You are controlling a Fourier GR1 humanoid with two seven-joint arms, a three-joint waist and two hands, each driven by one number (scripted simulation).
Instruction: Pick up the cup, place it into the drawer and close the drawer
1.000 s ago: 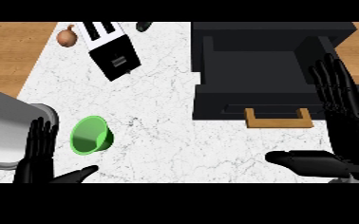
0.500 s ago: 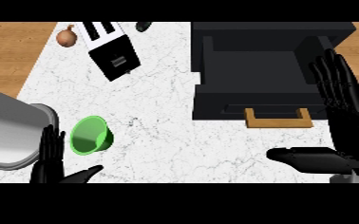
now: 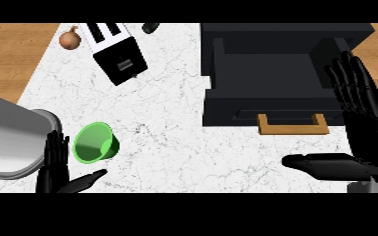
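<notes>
white marble counter – green cup beside spread left hand; right hand spread.

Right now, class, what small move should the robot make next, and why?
Probably move the left hand right, closer to the green cup: its open fingers stand just left of the cup, nothing is held yet, and the black drawer already stands open.
</notes>
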